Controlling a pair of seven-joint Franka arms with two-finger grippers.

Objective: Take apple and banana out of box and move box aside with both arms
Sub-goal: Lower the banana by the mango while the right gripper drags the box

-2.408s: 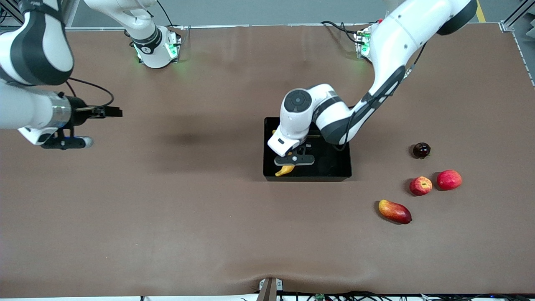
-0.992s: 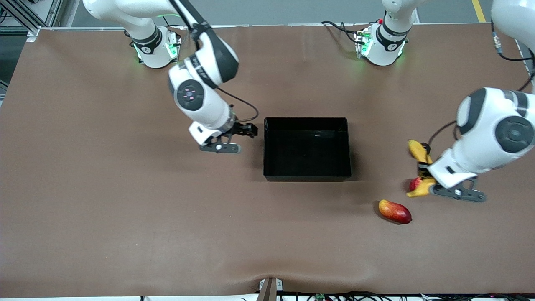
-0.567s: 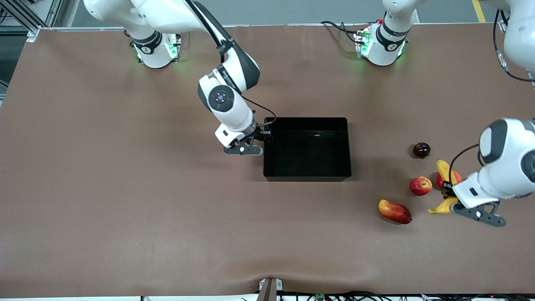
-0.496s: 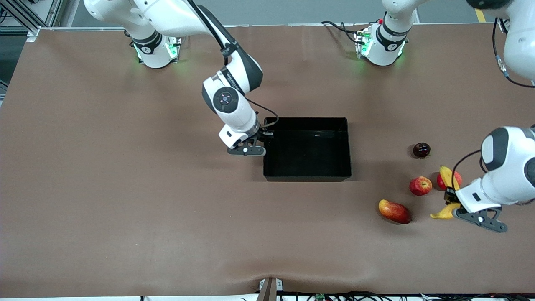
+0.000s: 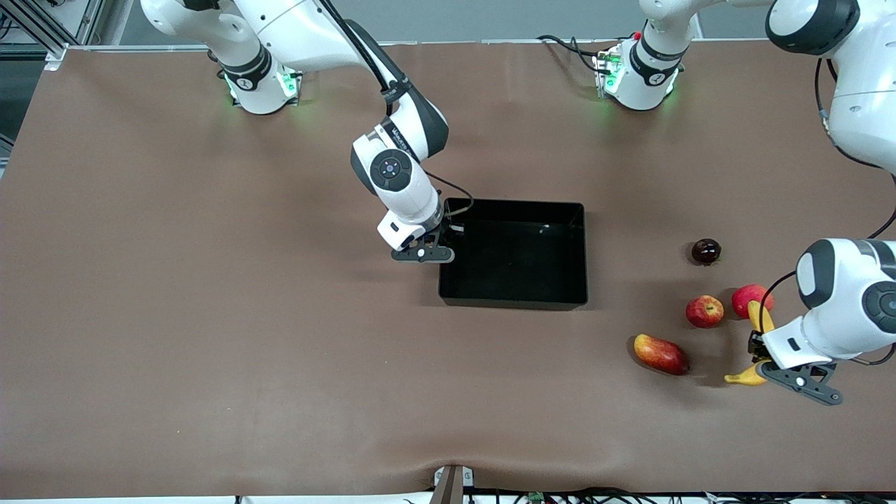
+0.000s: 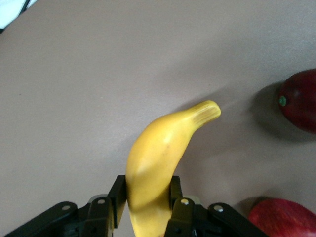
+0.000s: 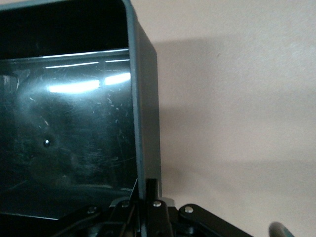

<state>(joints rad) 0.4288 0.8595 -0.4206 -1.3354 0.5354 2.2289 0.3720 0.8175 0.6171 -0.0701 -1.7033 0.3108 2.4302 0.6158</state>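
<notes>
**Brown tabletop, both grippers clamped**

No readable writing anywhere. Left gripper [image 5: 757,350] clamped on long curved yellow banana [image 5: 759,318], low over the table near small round red apple with yellowish patch around its stem. Right gripper [image 5: 446,232] pinched shut on side wall of glossy black open-topped plastic bin [image 5: 513,299], mid-table.

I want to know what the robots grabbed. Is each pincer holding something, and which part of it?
The left pincer grips the banana around its middle. The right pincer is pinching the box by its side wall.
</notes>
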